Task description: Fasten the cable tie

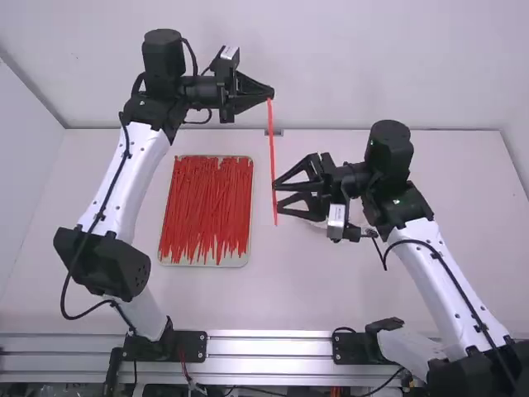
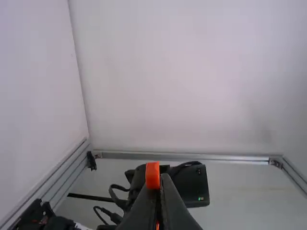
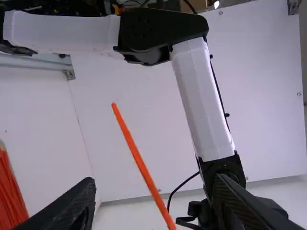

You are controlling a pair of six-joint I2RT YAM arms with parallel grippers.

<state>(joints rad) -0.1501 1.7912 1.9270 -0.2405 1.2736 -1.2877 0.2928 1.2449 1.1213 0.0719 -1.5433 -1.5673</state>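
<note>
The left gripper [image 1: 266, 93] is clamped on the red cable tie [image 1: 272, 161] at its top end. The tie's tail hangs between the spread fingers of the right gripper [image 1: 278, 198]

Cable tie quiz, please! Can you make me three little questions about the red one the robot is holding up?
1. True or false: the left end effector is shut on the top end of the hanging cable tie.
2. Pick one. The right end effector is: A) shut on the tie, B) open, with the tie passing between its fingers, C) lying flat on the table.
3. Short answer: what do the spare ties lie on?

Key
1. True.
2. B.
3. A tray, beside the left arm.
</note>
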